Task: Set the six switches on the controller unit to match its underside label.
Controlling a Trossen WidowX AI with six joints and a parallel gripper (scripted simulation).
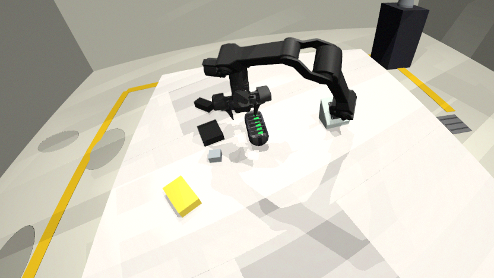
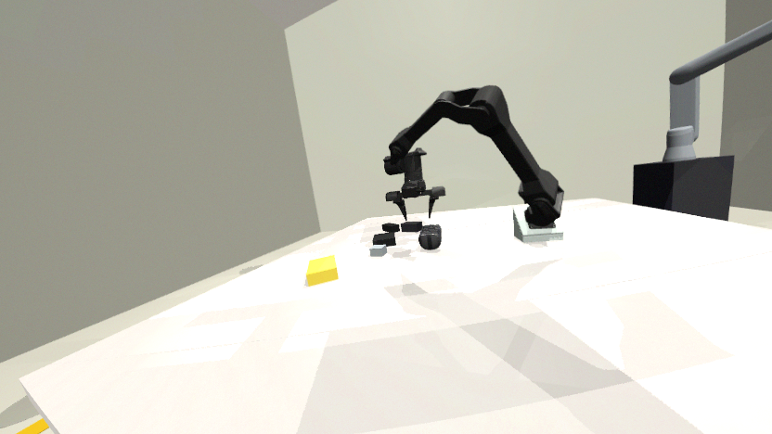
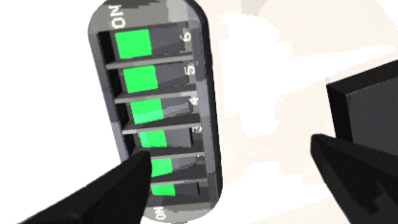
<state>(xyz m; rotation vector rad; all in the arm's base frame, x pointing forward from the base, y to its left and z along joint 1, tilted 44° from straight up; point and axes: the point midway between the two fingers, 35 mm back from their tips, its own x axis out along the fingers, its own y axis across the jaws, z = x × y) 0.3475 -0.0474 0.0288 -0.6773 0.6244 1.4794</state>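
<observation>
The dark grey controller unit [image 1: 258, 139] [image 2: 430, 237] [image 3: 167, 11] sits on its base on the bench, switches up. All six rockers show green at the ON side and dark at the numbered side; which ends are pressed down I cannot tell surely. The label underneath is hidden. My gripper [image 1: 243, 116] [image 2: 418, 218] [image 3: 231, 147] is open and empty, pointing down at the unit's far end. In the wrist view its left finger overlaps the ON-side ends of switches 1 and 2; the right finger is out beyond the numbered side. Contact cannot be told.
A black box [image 1: 209, 133] [image 2: 384, 238] [image 3: 373, 115] lies beside the unit, with a small grey block [image 1: 214, 155] [image 2: 378, 250] near it. A yellow block [image 1: 181, 195] [image 2: 322, 270] lies farther forward. Two small black blocks [image 2: 390, 227] [image 2: 411, 225] lie behind.
</observation>
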